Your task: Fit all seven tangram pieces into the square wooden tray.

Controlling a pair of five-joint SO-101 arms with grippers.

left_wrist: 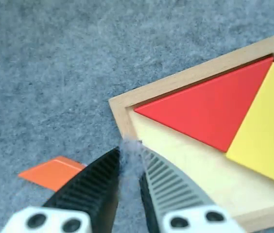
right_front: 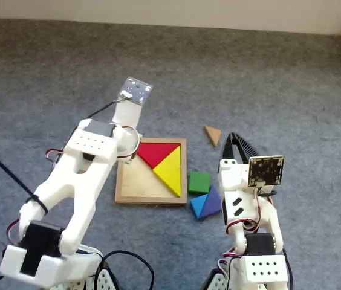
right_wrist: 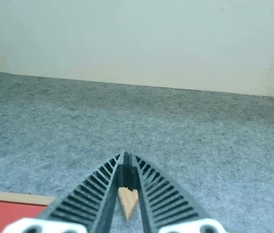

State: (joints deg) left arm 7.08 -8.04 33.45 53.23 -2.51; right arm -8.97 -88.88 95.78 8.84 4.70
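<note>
The square wooden tray (right_front: 122, 190) holds a red triangle (right_front: 156, 152) and a yellow triangle (right_front: 170, 169) in its far right half. My left gripper (left_wrist: 128, 147) hangs shut and empty over the tray's corner (left_wrist: 120, 104) beside the red triangle (left_wrist: 210, 109). An orange piece (left_wrist: 52, 172) lies on the carpet just outside that corner. My right gripper (right_wrist: 126, 156) is shut, held above the carpet right of the tray. A tan triangle (right_wrist: 127, 201) shows on the floor through the gap between its fingers. That tan triangle (right_front: 213, 134) lies beyond the tray's right side.
A green square (right_front: 198, 182), a blue triangle (right_front: 201, 207) and a purple piece (right_front: 214, 196) lie together on the grey carpet right of the tray, close to the right arm. A pale wall (right_wrist: 137, 39) bounds the carpet's far side.
</note>
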